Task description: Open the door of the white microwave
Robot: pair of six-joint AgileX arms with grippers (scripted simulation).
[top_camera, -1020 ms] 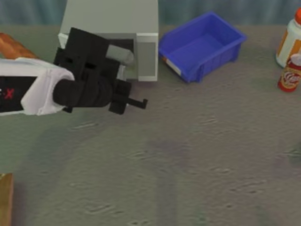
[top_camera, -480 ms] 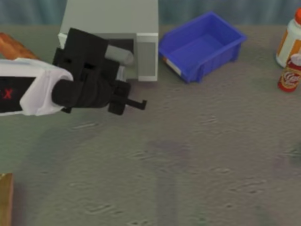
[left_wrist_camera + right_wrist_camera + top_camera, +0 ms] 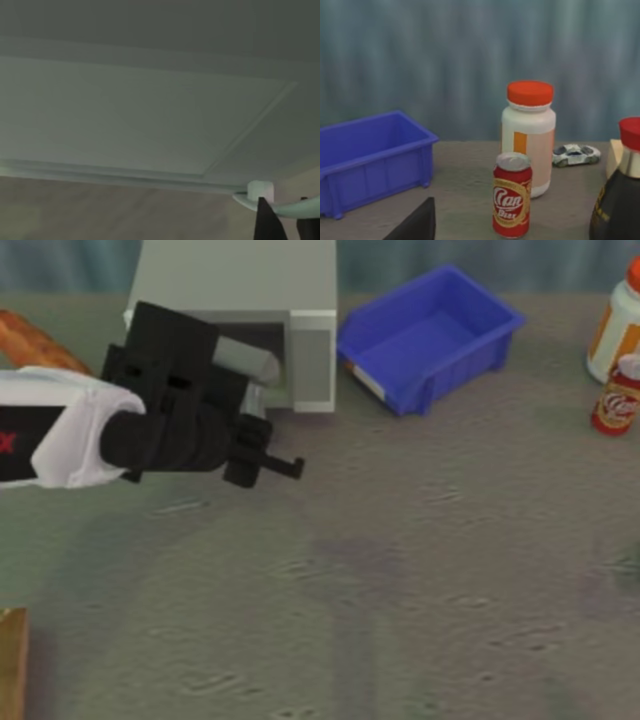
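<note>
Counter (image 3: 420,570): grey, mottled surface.

Microwave (image 3: 240,280): white-and-grey box at about 11 o'clock on the counter, against the far edge. Its door (image 3: 255,358) stands swung partly out from the front; the narrow control strip (image 3: 313,362) sits at the door's 3 o'clock side. In the left wrist view the door's framed window panel (image 3: 125,115) fills most of the picture, with a pale handle (image 3: 272,204) at its edge.

Left arm: white forearm entering from 9 o'clock, black wrist overlapping the front of the microwave. Left pincer (image 3: 272,462) lies just in front of the door; dark fingertips (image 3: 267,222) sit right at the handle, but whether they are apart or together I cannot tell.

Blue bin (image 3: 430,335): at 12 to 1 o'clock, just beside the microwave.

White bottle (image 3: 618,325) with orange cap and red can (image 3: 615,395): at 2 o'clock.

Right pincer (image 3: 417,222): only a dark sliver shows; state cannot be told.
</note>
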